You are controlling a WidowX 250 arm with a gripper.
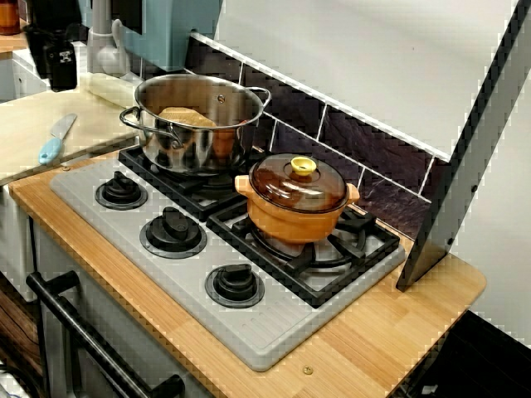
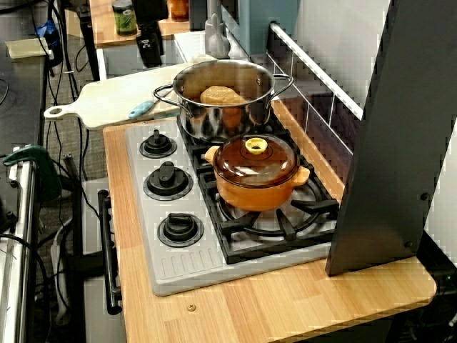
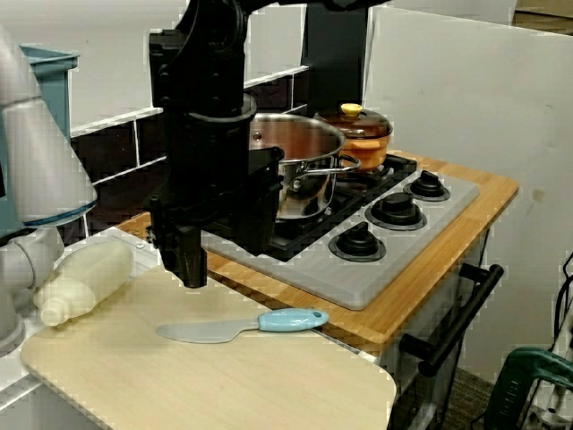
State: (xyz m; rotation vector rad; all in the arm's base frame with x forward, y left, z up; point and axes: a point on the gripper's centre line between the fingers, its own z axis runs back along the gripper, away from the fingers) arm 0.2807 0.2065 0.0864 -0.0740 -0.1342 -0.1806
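Black pincer (image 3: pixel 191 276) hangs over the board (image 3: pixel 224 385), near the blue-handled knife (image 3: pixel 242 328) (not touching). Nothing seen in it; jaws open, how wide cannot be told. Pot (image 3: pixel 304 175) behind.

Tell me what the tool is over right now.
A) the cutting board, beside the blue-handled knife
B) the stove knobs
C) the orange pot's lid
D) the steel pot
A: in the view from the cutting-board end, the tool hangs above the cutting board, just behind the blue-handled knife lying on it, off the stove altogether.
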